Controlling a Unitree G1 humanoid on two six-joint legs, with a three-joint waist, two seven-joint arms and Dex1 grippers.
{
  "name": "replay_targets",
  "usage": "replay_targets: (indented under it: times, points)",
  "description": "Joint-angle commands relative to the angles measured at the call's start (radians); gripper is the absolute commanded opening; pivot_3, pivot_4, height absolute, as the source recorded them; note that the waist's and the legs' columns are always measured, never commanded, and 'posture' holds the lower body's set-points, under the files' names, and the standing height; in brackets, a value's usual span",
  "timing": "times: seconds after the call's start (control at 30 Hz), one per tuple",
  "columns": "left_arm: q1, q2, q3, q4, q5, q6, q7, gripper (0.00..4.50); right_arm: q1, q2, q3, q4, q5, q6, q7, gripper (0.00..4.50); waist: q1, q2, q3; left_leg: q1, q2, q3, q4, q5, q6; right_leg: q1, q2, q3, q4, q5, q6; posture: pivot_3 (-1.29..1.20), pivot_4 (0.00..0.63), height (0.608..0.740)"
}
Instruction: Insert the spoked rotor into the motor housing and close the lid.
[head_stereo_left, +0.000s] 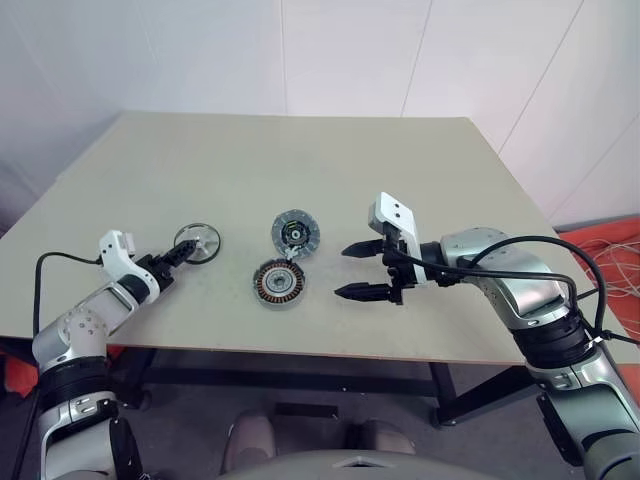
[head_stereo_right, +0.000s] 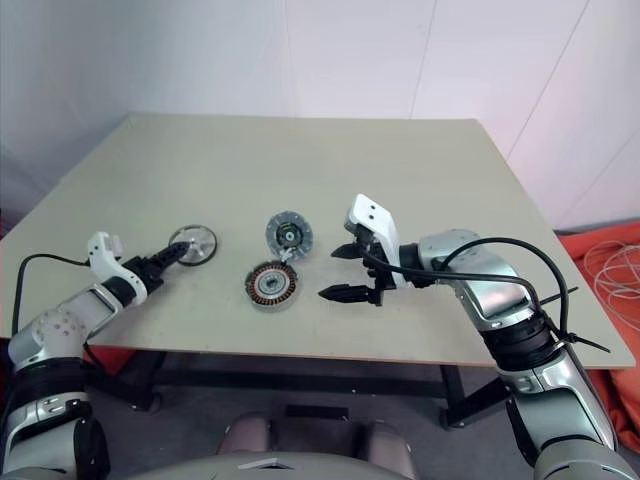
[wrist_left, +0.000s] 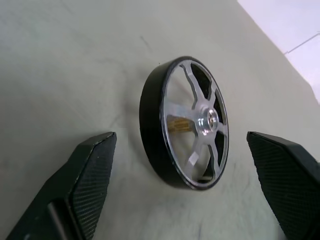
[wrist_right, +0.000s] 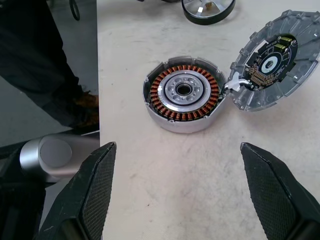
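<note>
Spoked rotor (head_stereo_left: 197, 241) lying flat on the table (head_stereo_left: 420, 170), left of centre in the head view, spoked silvery face up, dark rim all round, nothing gripping it. Left gripper (head_stereo_left: 183, 254) set right at the rotor's near-left edge, fingers (wrist_left: 87, 172) spread either side of the disc in the wrist view, neither pad seen touching; placed so, apparently, to close across the rim. Motor housing (head_stereo_left: 279, 283) at centre, lower than the rotor and well apart from it, copper windings exposed and cavity open upward, ready to receive the disc. Lid (head_stereo_left: 296, 232) just above the housing, touching it at one edge, ribbed side out, swung clear of the cavity. Right gripper (head_stereo_left: 368, 270) right of the housing, apart from it, spread wide and holding nothing, judged to be standing by for the lid. Insertion not yet begun.
</note>
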Motion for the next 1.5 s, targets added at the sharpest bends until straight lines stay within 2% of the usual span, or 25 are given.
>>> replay_targets:
  times: [0.03, 0.27, 0.37, 0.53, 0.7, 0.9, 1.1, 1.33, 1.5]
  points:
    - [-0.035, -0.017, 0.01, 0.003, -0.02, -0.025, -0.018, 3.27, -0.016, -0.012, -0.027, -0.046, 0.026, -0.005, -0.005, 4.5, 0.001, 0.0, 0.0, 0.0, 0.0, 0.0, 0.0, 0.0, 0.0, 0.0, 0.0, 0.0, 0.0, 0.0, 0.0, 0.0, 0.0, 0.74]
    - [-0.019, -0.048, 0.047, -0.058, -0.073, 0.001, 0.014, 0.91, -0.015, -0.013, -0.024, -0.041, 0.031, -0.008, -0.024, 4.5, 0.003, 0.0, 0.0, -0.001, 0.0, 0.0, -0.001, -0.001, 0.001, -0.001, 0.0, 0.0, 0.0, 0.0, 0.0, 0.0, 0.0, 0.74]
    - [0.012, -0.069, 0.064, -0.128, -0.127, 0.037, 0.04, 0.4, -0.012, -0.013, -0.019, -0.035, 0.026, -0.017, -0.029, 4.5, -0.003, 0.0, 0.0, -0.002, 0.0, 0.001, -0.001, -0.001, 0.001, 0.0, 0.0, 0.0, 0.0, 0.0, 0.0, 0.0, 0.0, 0.74]
    - [0.081, -0.142, 0.115, -0.286, -0.27, 0.111, 0.125, 0.4, -0.006, -0.013, -0.017, -0.03, 0.024, -0.024, -0.036, 4.5, -0.007, 0.0, 0.0, -0.003, 0.0, 0.001, -0.001, -0.001, 0.002, -0.001, 0.0, 0.0, -0.001, 0.0, 0.0, 0.0, 0.0, 0.74]
    - [0.181, -0.217, 0.144, -0.44, -0.536, 0.238, 0.231, 0.4, 0.003, -0.023, -0.022, -0.028, 0.021, -0.031, -0.039, 4.5, -0.005, 0.0, 0.0, -0.004, 0.0, 0.001, 0.0, -0.001, 0.002, -0.001, 0.0, 0.0, -0.001, 0.0, 0.0, 0.0, 0.0, 0.74]
    - [0.254, -0.263, 0.109, -0.509, -0.813, 0.24, 0.349, 0.4, 0.018, -0.043, -0.02, -0.019, 0.015, -0.046, -0.038, 4.5, -0.002, -0.001, 0.0, -0.004, 0.0, 0.001, 0.0, -0.001, 0.002, 0.0, 0.0, -0.001, -0.001, 0.0, 0.0, 0.0, 0.0, 0.74]
    - [0.287, -0.243, 0.0, -0.482, -1.014, 0.248, 0.417, 0.4, 0.021, -0.048, -0.019, -0.02, 0.011, -0.049, -0.045, 4.5, 0.004, -0.001, 0.0, -0.003, -0.001, 0.001, 0.001, -0.001, 0.002, 0.001, 0.0, -0.001, -0.003, -0.001, 0.003, 0.0, 0.0, 0.74]
    - [0.304, -0.191, -0.125, -0.413, -1.102, 0.251, 0.401, 0.4, 0.019, -0.056, -0.016, -0.021, 0.005, -0.053, -0.047, 4.5, 0.016, -0.001, 0.0, -0.003, -0.001, 0.001, 0.0, -0.001, 0.002, 0.0, 0.001, -0.001, -0.002, -0.002, 0.004, 0.0, 0.0, 0.74]
    - [0.3, -0.172, -0.182, -0.348, -1.103, 0.256, 0.367, 0.4, 0.02, -0.061, -0.021, -0.027, 0.006, -0.05, -0.048, 4.5, 0.017, -0.001, 0.0, -0.003, -0.001, 0.001, 0.0, -0.002, 0.003, 0.0, 0.0, 0.0, -0.003, -0.002, 0.006, 0.0, 0.0, 0.74]
